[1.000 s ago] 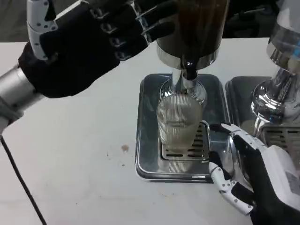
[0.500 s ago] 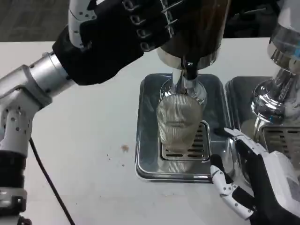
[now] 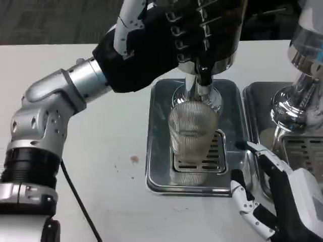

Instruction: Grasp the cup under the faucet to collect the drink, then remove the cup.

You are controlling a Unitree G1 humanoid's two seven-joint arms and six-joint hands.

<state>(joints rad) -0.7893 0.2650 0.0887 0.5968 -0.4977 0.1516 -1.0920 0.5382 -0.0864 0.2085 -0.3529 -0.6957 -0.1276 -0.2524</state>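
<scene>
The ribbed glass cup stands upright on the slotted grate of the metal drip tray, directly under the black faucet of the dark drink dispenser, so the placing part of the job looks done. The left hand is raised high against the front of the dispenser, its dark palm and fingers lying across the body just above the faucet; from this angle it seems to be pressing or reaching for the tap, but whether the fingers close on a lever or merely rest on the housing is hard to tell. The right hand waits low at the tray's near right corner, just beside the rim, fingers spread and holding nothing, clear of the cup. A faint level line shows partway up the cup's ribbed wall, which may be liquid, though the ribbing and reflections make that uncertain, and no stream can be made out at the faucet. So the filling appears to be only at its start or about to begin. What remains, by this reading, is to run the drink, let go of the tap, then take hold of the cup and lift it away from the tray. A second chrome dispenser stands to the right on its own tray.
</scene>
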